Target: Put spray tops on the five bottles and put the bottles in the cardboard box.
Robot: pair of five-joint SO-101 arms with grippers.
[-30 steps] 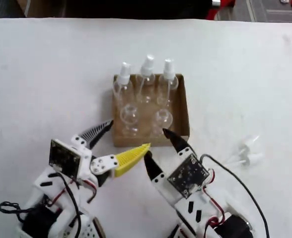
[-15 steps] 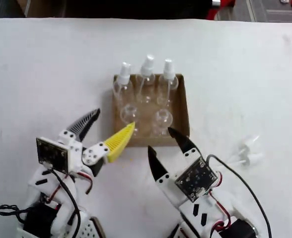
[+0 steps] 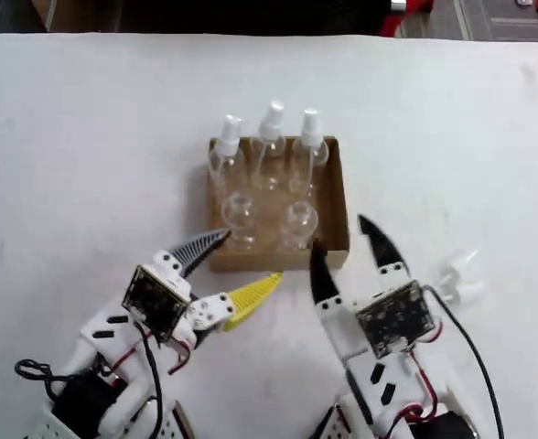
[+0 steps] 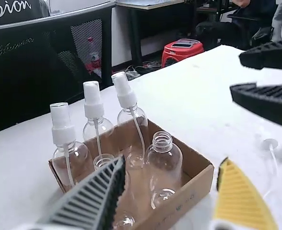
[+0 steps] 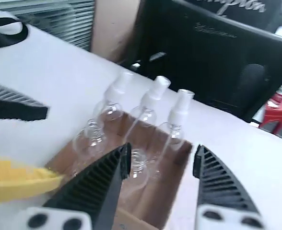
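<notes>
While both are held spread and empty, the yellow-and-grey left gripper point(image 3: 251, 256) and black right gripper point(image 3: 338, 233) are set near the shallow brown cardboard box point(image 3: 338, 183), where three spray-topped clear plastic bottles point(image 3: 271, 151) are stood beyond two uncapped bottles point(image 3: 296, 221), loose white spray tops point(image 3: 461, 279) lying beside the right gripper.

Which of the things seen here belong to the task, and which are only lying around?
Belong to the job:
cardboard box
three capped bottles
two open bottles
two loose spray tops on the table

Only lying around:
black chair
red stool
</notes>
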